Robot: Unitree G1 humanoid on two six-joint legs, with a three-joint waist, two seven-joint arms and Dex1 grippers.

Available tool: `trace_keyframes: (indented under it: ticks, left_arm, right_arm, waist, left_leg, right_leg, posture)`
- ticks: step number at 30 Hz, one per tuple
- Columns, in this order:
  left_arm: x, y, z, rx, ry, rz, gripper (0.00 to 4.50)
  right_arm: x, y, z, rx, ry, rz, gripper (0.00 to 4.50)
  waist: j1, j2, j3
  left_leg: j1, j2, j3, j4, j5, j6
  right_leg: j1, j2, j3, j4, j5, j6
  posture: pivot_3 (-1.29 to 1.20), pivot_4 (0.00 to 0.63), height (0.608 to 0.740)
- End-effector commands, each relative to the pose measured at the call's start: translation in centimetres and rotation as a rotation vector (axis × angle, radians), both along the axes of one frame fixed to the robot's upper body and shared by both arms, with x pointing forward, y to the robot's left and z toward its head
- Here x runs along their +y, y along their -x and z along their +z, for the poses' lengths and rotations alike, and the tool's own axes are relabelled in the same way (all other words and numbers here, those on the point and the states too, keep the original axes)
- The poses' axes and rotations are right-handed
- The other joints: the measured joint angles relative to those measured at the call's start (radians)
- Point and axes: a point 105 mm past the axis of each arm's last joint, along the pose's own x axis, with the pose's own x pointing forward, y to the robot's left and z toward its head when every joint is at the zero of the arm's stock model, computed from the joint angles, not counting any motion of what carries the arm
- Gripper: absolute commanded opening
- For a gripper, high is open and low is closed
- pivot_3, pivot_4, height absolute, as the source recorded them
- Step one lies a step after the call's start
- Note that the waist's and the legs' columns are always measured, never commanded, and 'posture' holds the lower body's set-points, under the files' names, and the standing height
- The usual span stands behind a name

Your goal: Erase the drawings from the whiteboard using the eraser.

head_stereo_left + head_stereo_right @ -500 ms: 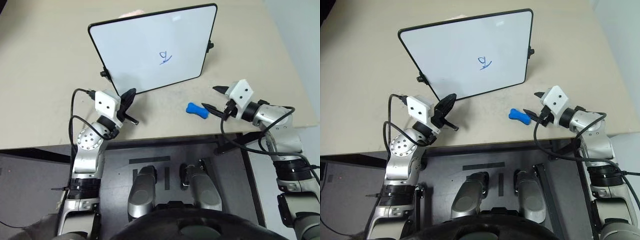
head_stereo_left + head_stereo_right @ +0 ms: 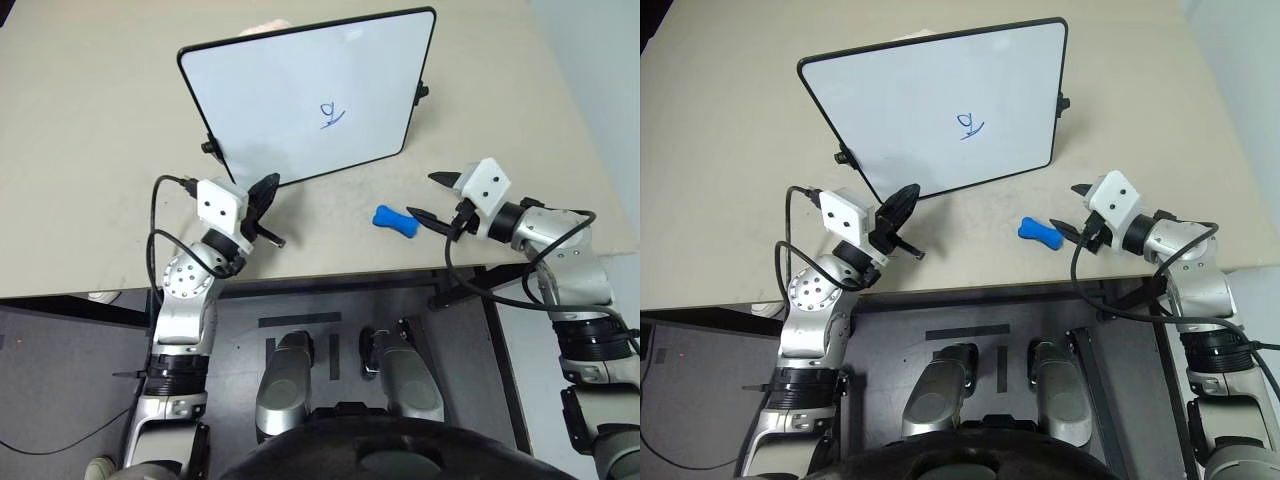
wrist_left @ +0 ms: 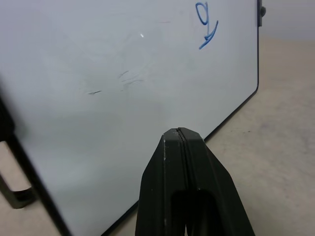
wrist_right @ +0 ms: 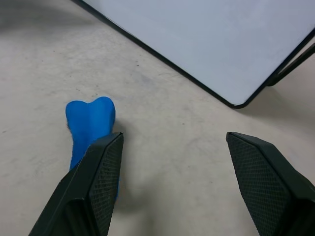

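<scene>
**A:** Where is the eraser right now?

**B:** The blue bone-shaped eraser (image 2: 395,220) lies flat on the beige table (image 2: 90,150), near the table's front edge and off the lower right corner of the whiteboard (image 2: 300,90). Nothing is holding it.

**A:** How close is the right gripper (image 2: 433,198) to it?

**B:** Just beside it, on the eraser's right. Its two black fingers are spread wide apart. In the right wrist view the nearer finger (image 4: 91,189) covers part of the eraser's end, and the other finger stands well off to the side with bare table between them. I cannot tell whether that nearer finger actually touches the eraser.

**A:** And the left gripper (image 2: 268,212)?

**B:** It sits near the whiteboard's lower left corner, pointing toward the board. In the left wrist view its fingers (image 3: 167,167) are pressed together with only a thin seam between them, and there is nothing in them.

**A:** What about the board itself?

**B:** It stands propped up and tilted on the table, white with a thin black frame, rounded corners and a small black knob (image 2: 421,92) on its right side. The drawing (image 2: 330,114), a small blue loop with a slanted stroke under it, is on the board's right half, a little below mid-height. The left wrist view also shows some faint grey marks (image 3: 129,78) nearer the middle of the board.
</scene>
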Motion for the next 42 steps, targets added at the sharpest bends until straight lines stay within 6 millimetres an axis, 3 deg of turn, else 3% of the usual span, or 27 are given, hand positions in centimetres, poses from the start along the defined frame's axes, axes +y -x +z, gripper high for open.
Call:
trace_keyframes:
  ticks: [1,7,10,20,38,42]
  left_arm:
    - [-1.1,0.2,0.7,-0.042,0.008,-0.015,0.0]
    - [-0.2,0.6,0.8,-0.037,0.017,-0.005,0.0]
    - [-0.6,0.8,-0.1,-0.016,0.02,-0.004,0.0]
    - [-1.6,0.7,0.1,-0.023,0.043,-0.018,0.0]
    - [-1.6,0.1,0.3,-0.046,0.052,-0.004,0.0]
    - [-1.5,0.2,0.4,-0.047,0.051,-0.001,0.0]
  right_arm:
    - [-1.0,0.4,1.5,-0.021,-0.017,0.0,3.51]
    - [0.8,1.0,2.5,-0.007,-0.003,0.089,3.51]
    - [1.0,1.4,1.9,0.004,0.015,0.106,3.51]
    - [2.9,2.3,0.8,0.077,-0.019,0.146,3.51]
    - [3.4,1.6,-2.0,0.155,0.005,0.105,3.51]
    - [3.5,1.3,-1.9,0.155,-0.01,0.095,2.62]
  waist:
    - [0.003,0.0,0.0]
    - [-0.005,0.0,0.0]
    - [-0.005,0.0,0.0]
    - [0.001,0.0,0.0]
    - [0.002,0.0,0.0]
    - [0.002,0.0,0.0]
  left_leg:
    - [0.0,0.0,0.0,0.0,0.0,0.0]
    - [0.0,0.0,0.0,0.0,0.0,0.0]
    - [0.0,0.0,0.0,0.0,0.0,0.0]
    - [0.0,0.0,0.0,0.0,0.0,0.0]
    - [0.0,0.0,0.0,0.0,0.0,0.0]
    - [0.0,0.0,0.0,0.0,0.0,0.0]
  right_leg:
    - [0.0,0.0,0.0,0.0,0.0,0.0]
    - [0.0,0.001,0.0,0.0,-0.001,0.001]
    - [0.0,0.002,0.0,0.0,-0.001,0.001]
    - [0.0,0.001,0.0,0.0,-0.001,0.001]
    - [0.0,0.001,0.001,0.0,-0.001,0.001]
    - [0.0,0.001,0.001,0.0,-0.001,0.001]
  posture:
    - [0.0,0.15,0.74]
    - [0.0,0.15,0.74]
    - [0.0,0.15,0.74]
    - [0.0,0.15,0.74]
    - [0.0,0.15,0.74]
    - [0.0,0.15,0.74]
